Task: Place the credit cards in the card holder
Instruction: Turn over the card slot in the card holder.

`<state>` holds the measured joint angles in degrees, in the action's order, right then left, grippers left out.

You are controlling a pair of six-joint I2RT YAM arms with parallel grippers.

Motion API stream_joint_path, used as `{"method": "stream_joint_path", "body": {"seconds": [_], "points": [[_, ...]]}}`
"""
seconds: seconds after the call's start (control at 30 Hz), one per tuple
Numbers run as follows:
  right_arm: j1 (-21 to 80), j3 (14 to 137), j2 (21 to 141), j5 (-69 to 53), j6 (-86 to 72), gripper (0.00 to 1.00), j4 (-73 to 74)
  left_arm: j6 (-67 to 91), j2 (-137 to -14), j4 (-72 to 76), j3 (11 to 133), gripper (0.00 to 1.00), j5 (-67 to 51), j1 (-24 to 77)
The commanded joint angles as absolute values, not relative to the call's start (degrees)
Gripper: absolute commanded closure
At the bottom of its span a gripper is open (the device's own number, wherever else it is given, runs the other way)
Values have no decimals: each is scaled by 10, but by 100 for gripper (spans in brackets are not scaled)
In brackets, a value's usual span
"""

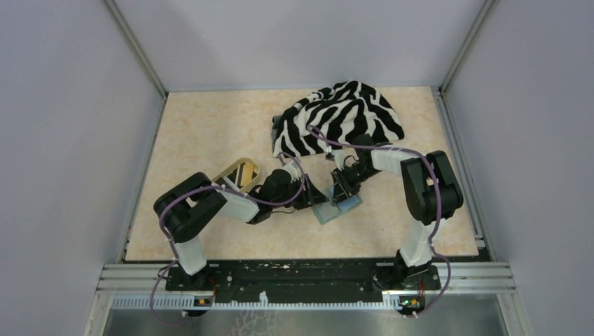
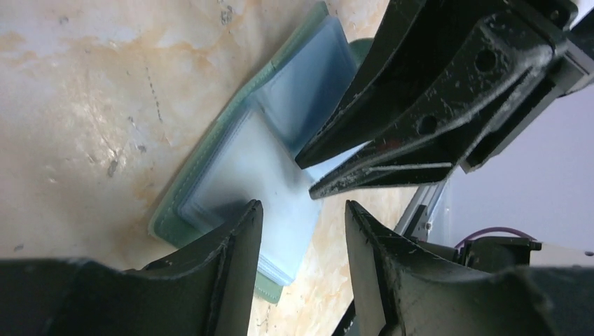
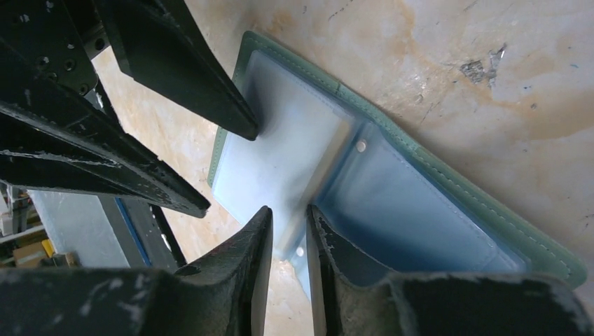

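The card holder (image 1: 338,208) lies open on the table, sage green outside with pale blue-grey clear sleeves inside (image 2: 238,168) (image 3: 420,203). My left gripper (image 1: 316,201) (image 2: 302,217) is open at the holder's left half; one fingertip (image 3: 242,126) rests on the left sleeve, and part of that sleeve shows between the jaws. My right gripper (image 1: 343,194) (image 3: 289,220) hovers over the holder's middle fold with its jaws a narrow gap apart and nothing pinched. Its fingers (image 2: 420,119) cross the left wrist view. The credit cards are in the tan oval tray.
A zebra-striped cloth (image 1: 343,119) is heaped at the back of the table, just behind the right arm. A tan oval tray (image 1: 238,171) sits beside the left arm's forearm. Grey walls enclose the table on three sides, and a metal rail (image 1: 308,280) runs along the near edge.
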<state>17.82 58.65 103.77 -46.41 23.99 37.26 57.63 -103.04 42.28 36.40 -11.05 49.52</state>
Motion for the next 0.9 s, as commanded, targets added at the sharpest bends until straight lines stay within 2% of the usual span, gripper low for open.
{"method": "stream_joint_path", "body": {"seconds": [0.0, 0.2, 0.4, 0.47, 0.63, 0.7, 0.77, 0.87], "points": [[179, 609, 1017, -489, 253, 74, 378, 542, -1050, 365, 390, 45, -85, 498], [166, 604, 970, -461, 264, 62, 364, 527, -1069, 354, 422, 46, -96, 497], [143, 576, 874, -496, 339, 57, 345, 513, -1059, 388, 419, 46, -114, 491], [145, 539, 831, -546, 401, 50, 333, 497, -1031, 395, 409, 46, -108, 488], [160, 428, 721, -638, 714, 19, 370, 428, -928, 352, 385, 45, -70, 484], [170, 408, 711, -633, 799, 14, 384, 411, -881, 325, 369, 45, -41, 484], [185, 406, 721, -611, 810, 14, 377, 400, -834, 309, 346, 44, -14, 483], [234, 412, 760, -543, 771, 17, 336, 398, -749, 306, 280, 24, 25, 483]]}}
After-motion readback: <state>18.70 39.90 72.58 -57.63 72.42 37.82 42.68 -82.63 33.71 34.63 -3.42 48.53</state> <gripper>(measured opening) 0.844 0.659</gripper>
